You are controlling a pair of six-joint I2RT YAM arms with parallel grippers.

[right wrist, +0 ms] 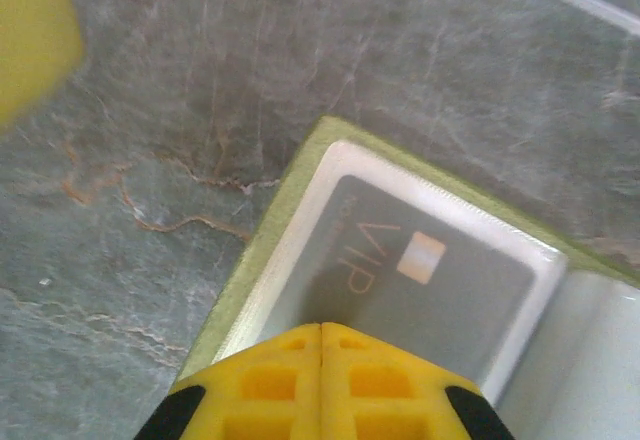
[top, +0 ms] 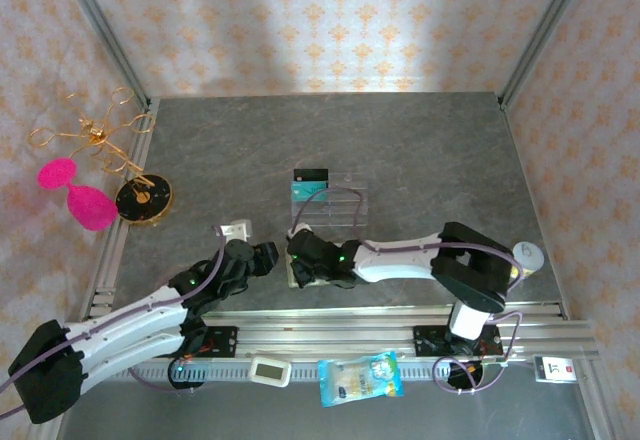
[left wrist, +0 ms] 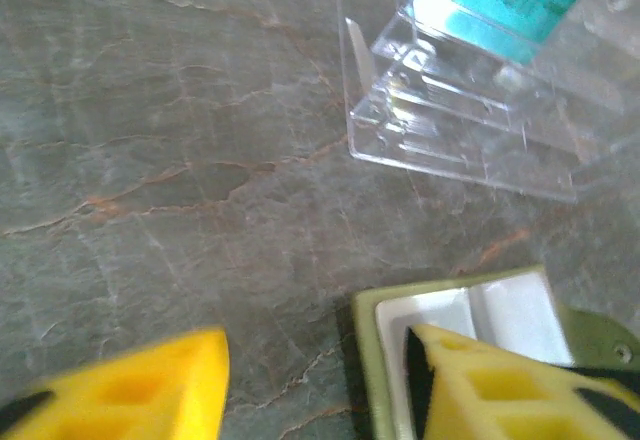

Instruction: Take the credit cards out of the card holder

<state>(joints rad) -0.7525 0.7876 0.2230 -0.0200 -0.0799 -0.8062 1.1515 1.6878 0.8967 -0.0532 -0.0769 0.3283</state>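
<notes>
1. Right end effector (right wrist: 320, 360): clenched, with the pads meeting and no gap between them. It sits at the near edge of the card holder (right wrist: 268, 222). The holder lies open and flat close to the near edge of the bench (left wrist: 150, 160), about midway along it. Whether a card edge or the pocket lip is nipped between the pads cannot be told.
2. Credit card (right wrist: 400, 270), marked VIP, sits inside the clear pocket of the holder. Risk: the pads may be gripping only pocket film, or nothing, in which case a pull brings no card out.
3. Risk: if lip and card are pinched together, a pull drags the whole holder across the bench instead of sliding the card free.
4. Left end effector (left wrist: 315, 360): released, with the jaws apart. Both fingers are over bare bench, just left of the holder. It clamps nothing, so the holder looks unanchored.
5. Both end effectors work close together, the right one over the holder and the left one beside it. A sideways shift by either one risks the fingers colliding.
6. Clear tray (left wrist: 450, 150) stands just beyond the holder, toward the middle of the bench, with a teal card (left wrist: 510, 0) at its far end. A dragged or flicked holder could knock the tray and unseat that card.
</notes>
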